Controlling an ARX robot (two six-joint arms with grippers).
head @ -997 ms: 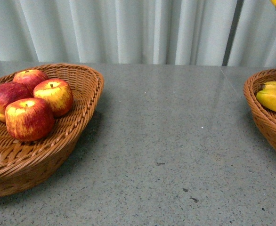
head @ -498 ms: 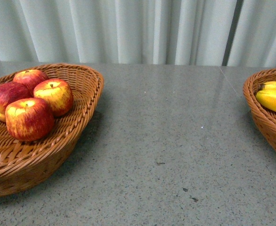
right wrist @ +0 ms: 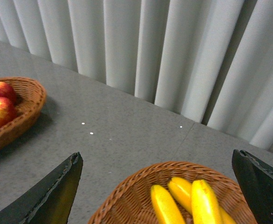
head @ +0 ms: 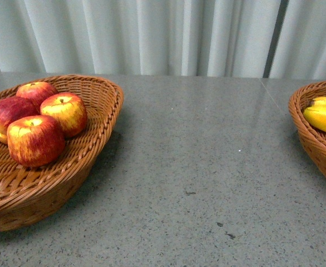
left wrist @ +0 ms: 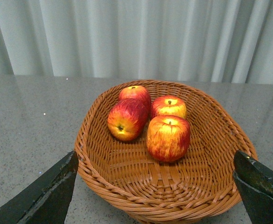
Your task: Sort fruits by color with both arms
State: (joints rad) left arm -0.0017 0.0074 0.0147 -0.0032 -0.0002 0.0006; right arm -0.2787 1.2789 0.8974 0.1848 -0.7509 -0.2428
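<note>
Sorting: now missing the yellow shape seen a second ago high in the front view's far corner, well right of the apple basket; judging that as the last banana delivered. Seeing four apples gathered inside the apple basket, bananas lying in the banana basket well right of it, bare table between. Catching no arm in the front view. Finding the left gripper hovering just before the apple basket, fingers spread wide, holding nothing. Finding the right gripper likewise gaping empty over the banana basket, revealing at least three bananas.
</note>
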